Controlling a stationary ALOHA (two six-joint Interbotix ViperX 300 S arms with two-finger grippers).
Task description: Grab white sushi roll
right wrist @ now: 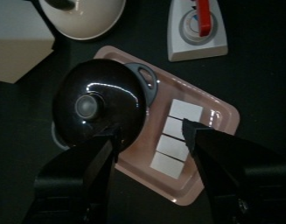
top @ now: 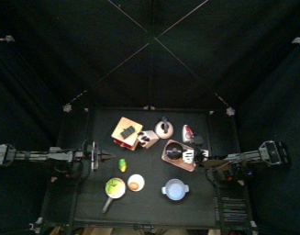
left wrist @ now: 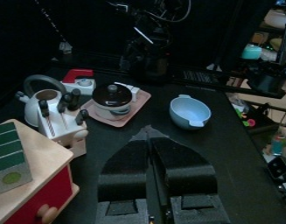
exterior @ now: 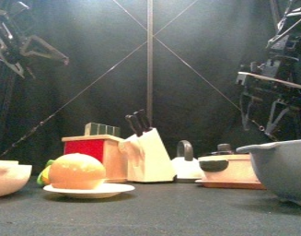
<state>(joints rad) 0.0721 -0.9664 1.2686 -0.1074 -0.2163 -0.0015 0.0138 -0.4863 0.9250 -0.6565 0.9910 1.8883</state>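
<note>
Four white sushi rolls (right wrist: 177, 137) are counted on one pink tray (right wrist: 222, 159), beside one black pot (right wrist: 101, 105); one blue bowl (left wrist: 190, 111) is seen.

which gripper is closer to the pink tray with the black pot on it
Right. The right gripper hangs open directly over the pink tray, beside the black pot. The left gripper, shut, sits back across the table from it.
</note>
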